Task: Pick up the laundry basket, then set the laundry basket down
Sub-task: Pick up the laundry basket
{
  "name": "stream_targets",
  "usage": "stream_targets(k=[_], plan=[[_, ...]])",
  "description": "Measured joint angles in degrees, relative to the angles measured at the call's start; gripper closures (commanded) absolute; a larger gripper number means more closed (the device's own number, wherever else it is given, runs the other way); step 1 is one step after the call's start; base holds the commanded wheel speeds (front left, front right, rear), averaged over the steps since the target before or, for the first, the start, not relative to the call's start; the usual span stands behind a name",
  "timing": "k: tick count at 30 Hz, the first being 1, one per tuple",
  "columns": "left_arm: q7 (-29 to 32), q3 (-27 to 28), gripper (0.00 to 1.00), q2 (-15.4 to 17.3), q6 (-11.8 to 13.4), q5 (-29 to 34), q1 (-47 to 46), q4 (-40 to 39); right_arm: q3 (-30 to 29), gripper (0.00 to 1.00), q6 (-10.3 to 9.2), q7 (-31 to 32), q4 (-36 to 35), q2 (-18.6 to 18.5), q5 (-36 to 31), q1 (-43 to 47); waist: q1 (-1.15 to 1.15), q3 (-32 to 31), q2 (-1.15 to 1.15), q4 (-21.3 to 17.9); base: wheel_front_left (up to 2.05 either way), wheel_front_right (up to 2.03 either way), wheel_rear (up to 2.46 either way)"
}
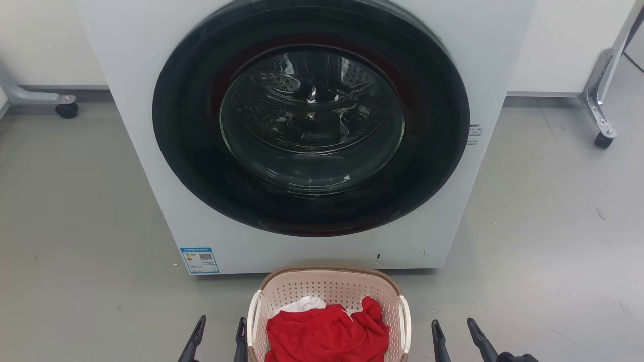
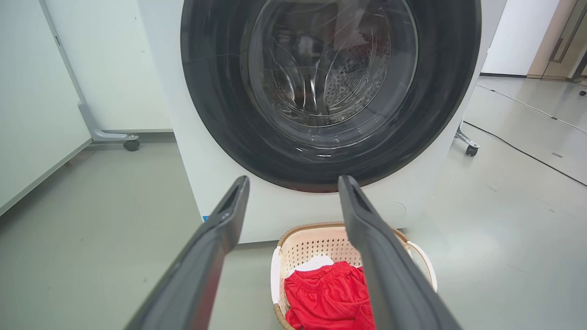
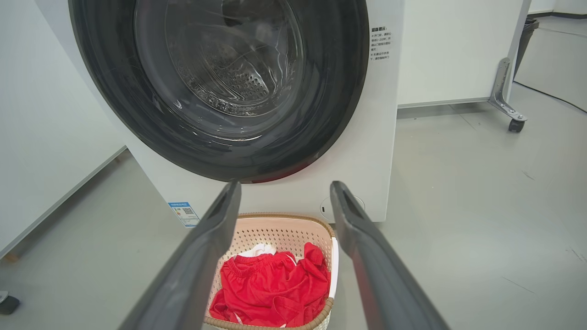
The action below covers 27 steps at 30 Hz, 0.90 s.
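Observation:
The laundry basket (image 1: 322,284) (image 2: 312,240) (image 3: 275,229) stands on the grey floor just before the washing machine. It is cream-pink and perforated, with a brown woven-look rim and white side handles, and holds red and white clothes. My left gripper (image 1: 221,329) (image 2: 293,183) stands open just left of the basket's left handle, fingers apart with nothing between them. To the right of the basket, a little clear of its right handle, my right gripper (image 1: 455,332) (image 3: 284,188) is open and empty too.
The white washing machine (image 1: 151,151) with its shut round dark glass door rises right behind the basket. White partition panels on castor feet (image 1: 67,108) (image 1: 602,138) stand at the back left and back right. A cable (image 2: 527,153) runs across the floor to the right.

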Motion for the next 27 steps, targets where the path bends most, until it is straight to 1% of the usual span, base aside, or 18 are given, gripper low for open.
stream_targets(k=[16, 23, 27], plan=[[0.0, 0.2, 0.00, -0.3, -0.1, -0.1, 0.0, 0.4, -0.5, 0.00, 0.00, 0.0, -0.9, 0.0, -0.2, 0.3, 0.00, 0.6, 0.00, 0.1, 0.00, 0.00, 0.00], [0.0, 0.4, 0.00, -0.3, -0.1, -0.1, -0.1, -0.1, -0.9, 0.00, 0.00, 0.0, -1.9, 0.1, -0.2, 0.3, 0.00, 2.9, 0.00, 0.2, 0.00, 0.00, 0.00], [0.0, 0.5, 0.00, -0.4, -0.5, 0.1, -1.5, -0.4, -1.5, 0.00, 0.01, 0.0, -2.5, 0.1, -0.5, -0.3, 0.00, 5.4, 0.00, 0.2, 0.00, 0.00, 0.00]])
